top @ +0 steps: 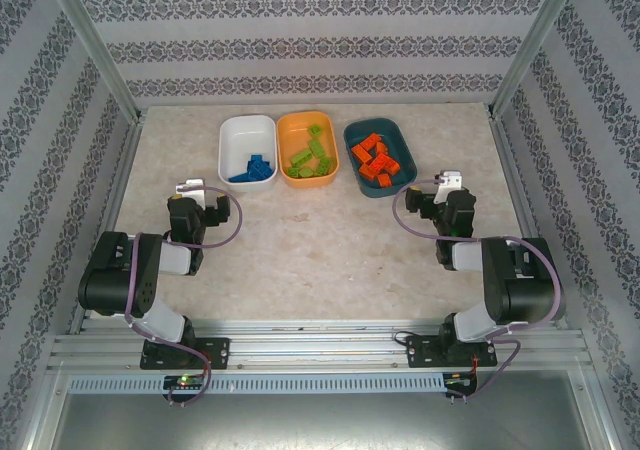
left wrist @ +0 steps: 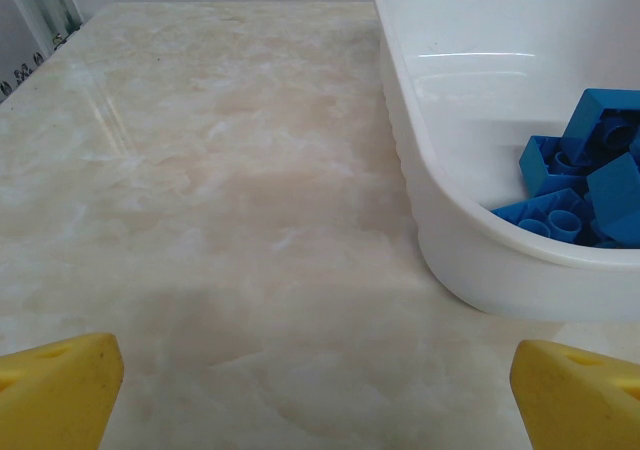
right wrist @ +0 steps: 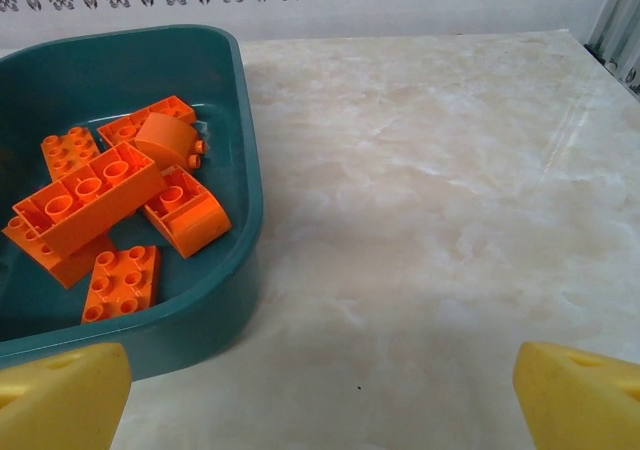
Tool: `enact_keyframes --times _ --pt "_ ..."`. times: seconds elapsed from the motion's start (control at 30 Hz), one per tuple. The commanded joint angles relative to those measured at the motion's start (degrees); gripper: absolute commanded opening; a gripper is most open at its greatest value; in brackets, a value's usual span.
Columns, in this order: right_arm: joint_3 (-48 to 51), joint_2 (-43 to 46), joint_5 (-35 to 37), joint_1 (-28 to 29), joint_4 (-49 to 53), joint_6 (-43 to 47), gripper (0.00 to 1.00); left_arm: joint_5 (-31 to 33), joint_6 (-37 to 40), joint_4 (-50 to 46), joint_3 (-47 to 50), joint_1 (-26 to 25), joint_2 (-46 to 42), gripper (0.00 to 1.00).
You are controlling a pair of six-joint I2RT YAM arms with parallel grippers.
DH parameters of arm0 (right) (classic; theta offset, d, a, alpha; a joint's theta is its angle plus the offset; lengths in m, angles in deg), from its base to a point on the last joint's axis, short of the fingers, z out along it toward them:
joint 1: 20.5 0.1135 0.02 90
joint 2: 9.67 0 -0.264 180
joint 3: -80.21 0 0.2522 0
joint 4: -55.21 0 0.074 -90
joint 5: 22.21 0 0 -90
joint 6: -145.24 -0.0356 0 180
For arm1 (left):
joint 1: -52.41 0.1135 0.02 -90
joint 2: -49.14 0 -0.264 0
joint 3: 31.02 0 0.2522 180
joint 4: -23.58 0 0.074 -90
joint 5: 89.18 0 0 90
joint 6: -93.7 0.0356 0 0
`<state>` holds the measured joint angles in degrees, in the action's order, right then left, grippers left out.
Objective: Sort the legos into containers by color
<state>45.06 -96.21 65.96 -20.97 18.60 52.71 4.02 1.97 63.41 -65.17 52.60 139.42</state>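
Three containers stand in a row at the back of the table. The white container holds several blue legos. The orange container holds several lime green legos. The dark teal container holds several orange legos. My left gripper sits open over bare table, just left of and nearer than the white container. Right of and nearer than the teal container, my right gripper is open too, with only tabletop between its yellow fingers.
A marble-patterned tabletop spreads between the arms and the containers. Patterned walls and metal frame posts enclose the table on three sides. Both arms reach out over the table from the front rail.
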Motion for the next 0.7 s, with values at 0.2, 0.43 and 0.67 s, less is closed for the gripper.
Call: enact_keyframes --times 0.2,0.43,0.67 --pt "-0.94 0.18 2.53 1.44 0.01 1.67 0.98 -0.40 -0.46 2.39 -0.44 0.61 0.47 1.00" --pt "-1.03 0.01 2.53 1.61 0.01 1.91 0.98 -0.40 -0.46 2.37 -0.45 0.61 0.46 1.00" --pt "-0.77 0.15 2.38 1.52 -0.16 1.81 0.98 -0.44 -0.42 2.40 -0.45 0.61 0.44 1.00"
